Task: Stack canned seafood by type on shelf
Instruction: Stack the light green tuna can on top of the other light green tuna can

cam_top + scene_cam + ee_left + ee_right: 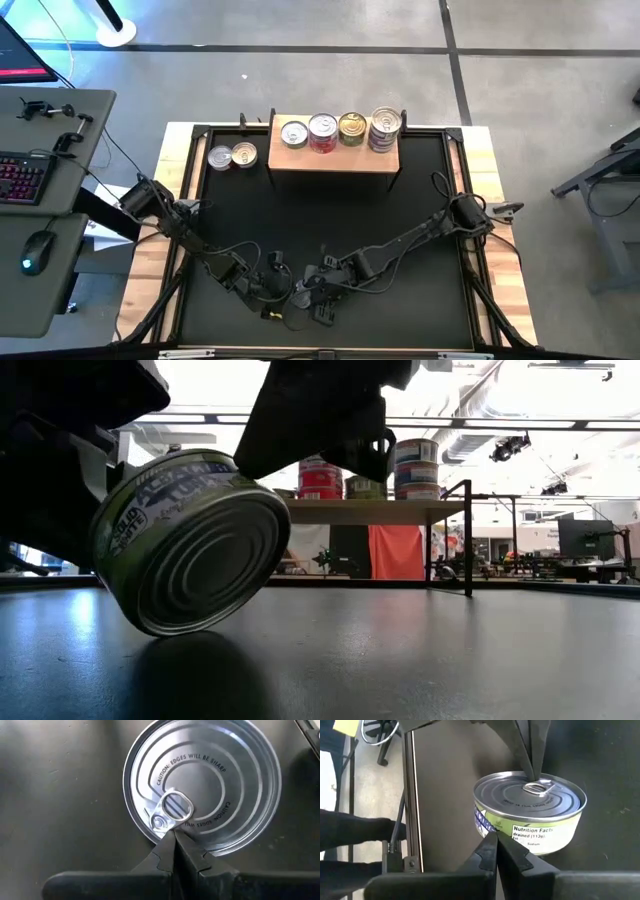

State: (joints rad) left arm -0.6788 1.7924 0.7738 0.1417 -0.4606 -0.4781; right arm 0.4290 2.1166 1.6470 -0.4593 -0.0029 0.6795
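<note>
Both arms folded low over the black mat (330, 225), elbows out toward the frame's left and right edges, wrists meeting at the lower centre of the high view. Left gripper (174, 836) pinched shut, tips laid on the silver lid of a green-labelled tin (202, 785) right at its pull tab. Right gripper (496, 840) likewise closed, fingers pressed together with nothing between them, tips against the tin's side wall just beneath the rim. Tin tipped up on one edge in the left half of the low view, ribbed base facing the camera, dark gripper parts above and behind it.

Shelf (335, 161) at upper centre of the high view, carrying four stacks of tins (338, 131) in a row along its back edge, rightmost stack tallest. Two more tins (232, 156) side by side on the mat just left of the shelf.
</note>
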